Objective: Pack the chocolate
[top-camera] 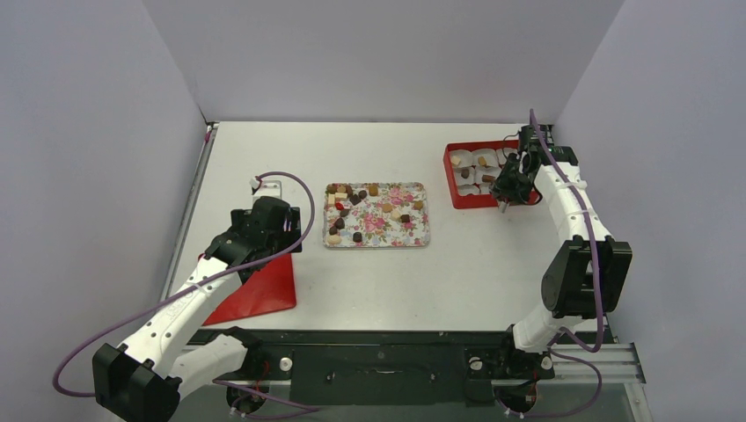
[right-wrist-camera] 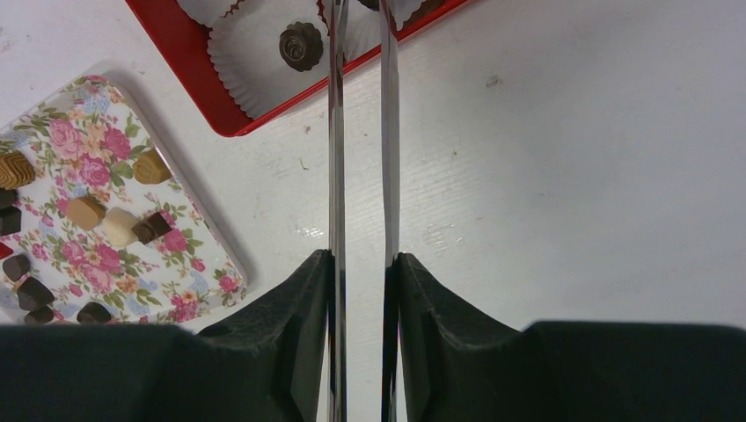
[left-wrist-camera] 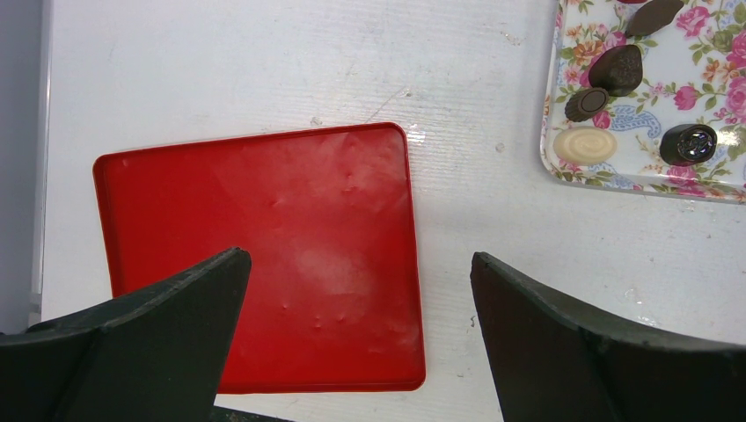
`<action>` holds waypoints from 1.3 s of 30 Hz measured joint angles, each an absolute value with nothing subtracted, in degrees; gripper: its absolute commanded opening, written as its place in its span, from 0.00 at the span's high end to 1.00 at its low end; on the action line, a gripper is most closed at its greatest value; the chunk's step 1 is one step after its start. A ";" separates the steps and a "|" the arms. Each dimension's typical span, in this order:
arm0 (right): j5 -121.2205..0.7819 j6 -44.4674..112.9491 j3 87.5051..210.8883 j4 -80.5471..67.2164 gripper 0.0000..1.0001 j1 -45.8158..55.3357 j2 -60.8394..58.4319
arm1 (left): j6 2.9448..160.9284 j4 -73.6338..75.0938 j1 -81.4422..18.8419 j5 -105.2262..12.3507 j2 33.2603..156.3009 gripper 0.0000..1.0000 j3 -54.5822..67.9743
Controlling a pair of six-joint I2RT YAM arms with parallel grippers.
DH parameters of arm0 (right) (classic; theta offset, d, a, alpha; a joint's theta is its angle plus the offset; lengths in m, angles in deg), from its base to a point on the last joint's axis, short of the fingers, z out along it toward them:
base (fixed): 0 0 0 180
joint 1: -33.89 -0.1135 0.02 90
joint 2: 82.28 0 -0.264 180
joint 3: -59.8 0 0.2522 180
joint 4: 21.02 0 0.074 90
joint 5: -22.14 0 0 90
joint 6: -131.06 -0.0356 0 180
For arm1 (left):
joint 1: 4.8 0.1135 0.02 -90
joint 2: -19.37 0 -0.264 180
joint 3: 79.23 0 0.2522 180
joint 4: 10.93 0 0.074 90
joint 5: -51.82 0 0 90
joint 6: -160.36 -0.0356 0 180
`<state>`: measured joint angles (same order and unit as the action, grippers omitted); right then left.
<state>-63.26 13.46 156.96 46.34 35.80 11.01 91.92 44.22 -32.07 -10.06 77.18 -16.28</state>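
The chocolate (top-camera: 356, 215), several small dark, tan and cream pieces, lies on the flower-patterned tray (top-camera: 422, 242) at mid-table. It also shows in the left wrist view (left-wrist-camera: 616, 70) and the right wrist view (right-wrist-camera: 88, 211). A red box (top-camera: 457, 189) with white paper cups holds a few pieces, one a dark rose shape (right-wrist-camera: 301, 46). My right gripper (top-camera: 508, 189) is shut on metal tweezers (right-wrist-camera: 337, 132), whose blades stand slightly apart and reach over the box's near edge; their tips are out of view. My left gripper (left-wrist-camera: 356, 257) is open and empty above a red lid (left-wrist-camera: 264, 255).
The red lid (top-camera: 259, 290) lies flat at the front left, beside the left arm. The tray's corner (left-wrist-camera: 563, 167) is to the right of the lid. Grey walls close in the table on three sides.
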 measured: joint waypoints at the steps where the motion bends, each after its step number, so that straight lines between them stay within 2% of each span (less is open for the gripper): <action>1: -63.26 13.46 156.94 46.32 0.72 35.80 11.01 | 91.92 44.22 -32.07 -10.04 77.18 0.03 -16.28; 39: -63.24 13.53 156.94 46.39 0.66 35.80 9.88 | 91.92 44.22 -32.07 -10.06 77.18 0.03 -16.28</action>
<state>-63.24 13.53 156.94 46.39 35.80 9.88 91.92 44.22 -32.07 -10.06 77.18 -16.28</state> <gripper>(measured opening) 0.340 0.965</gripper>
